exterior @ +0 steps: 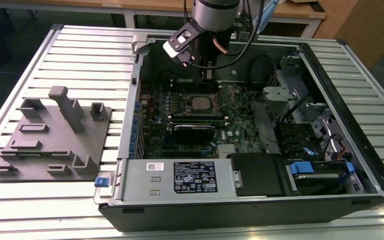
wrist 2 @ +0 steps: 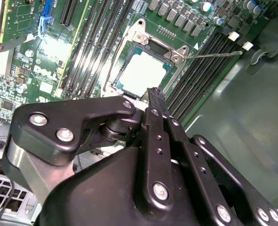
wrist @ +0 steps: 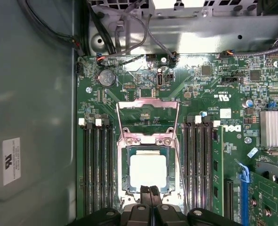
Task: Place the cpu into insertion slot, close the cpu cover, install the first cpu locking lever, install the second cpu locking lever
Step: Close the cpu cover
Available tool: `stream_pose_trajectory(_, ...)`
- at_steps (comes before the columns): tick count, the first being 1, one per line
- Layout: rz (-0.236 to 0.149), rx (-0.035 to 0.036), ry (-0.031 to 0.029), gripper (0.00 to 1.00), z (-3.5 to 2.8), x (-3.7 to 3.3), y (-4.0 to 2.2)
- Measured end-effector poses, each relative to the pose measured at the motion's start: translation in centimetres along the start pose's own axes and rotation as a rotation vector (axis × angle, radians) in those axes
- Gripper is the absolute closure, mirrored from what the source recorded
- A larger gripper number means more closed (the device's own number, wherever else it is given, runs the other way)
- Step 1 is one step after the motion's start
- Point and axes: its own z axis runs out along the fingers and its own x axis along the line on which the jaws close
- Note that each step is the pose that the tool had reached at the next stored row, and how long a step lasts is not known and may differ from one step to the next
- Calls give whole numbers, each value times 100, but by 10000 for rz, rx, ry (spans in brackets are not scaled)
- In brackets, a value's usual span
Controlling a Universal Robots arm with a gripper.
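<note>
Gripper (wrist: 150, 188) being held above the seated cpu (wrist: 148, 170)
The arm (exterior: 215, 12) is being pointed down into the computer case (exterior: 245, 212), fingers (wrist: 146, 195) being pressed together, empty; the cpu is being cradled in the insertion slot (wrist: 126, 165), the cpu cover (wrist: 148, 101) being propped open beyond.

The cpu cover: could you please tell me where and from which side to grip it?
Probably the free end bar of the cpu cover, from opposite its hinge: it stands swung open beyond the cpu, and its centre is a cut-out.
</note>
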Motion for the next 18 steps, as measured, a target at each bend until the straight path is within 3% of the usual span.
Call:
stream_pose_trajectory(3,0,1,-2,89,-44,3,0)
stream_pose_trajectory(9,-3,0,1,89,-52,3,3)
stream_pose_trajectory(18,0,0,0,89,-52,6,91)
